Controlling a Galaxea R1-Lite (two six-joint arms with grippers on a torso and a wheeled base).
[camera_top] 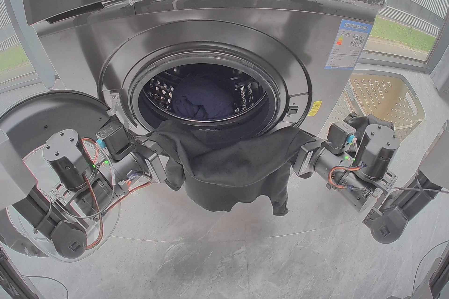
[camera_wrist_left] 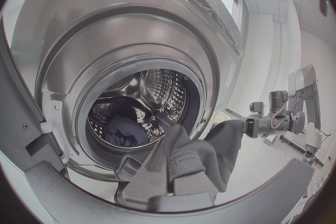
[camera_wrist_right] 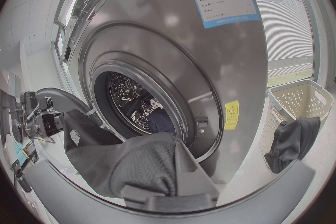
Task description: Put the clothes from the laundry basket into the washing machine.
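Clamping garment (camera_top: 234, 164): left fingers (camera_wrist_left: 190, 184); opening around it: right fingers (camera_wrist_right: 196, 172).

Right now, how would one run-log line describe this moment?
left gripper: shut on black garment | right gripper: opening around black garment | black garment: hanging before open drum | drum: dark blue garment inside

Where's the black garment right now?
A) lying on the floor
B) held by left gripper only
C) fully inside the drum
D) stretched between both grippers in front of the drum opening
D: the left gripper and right gripper each have an end of the black garment between the fingers, hanging before the opening of the washing machine.
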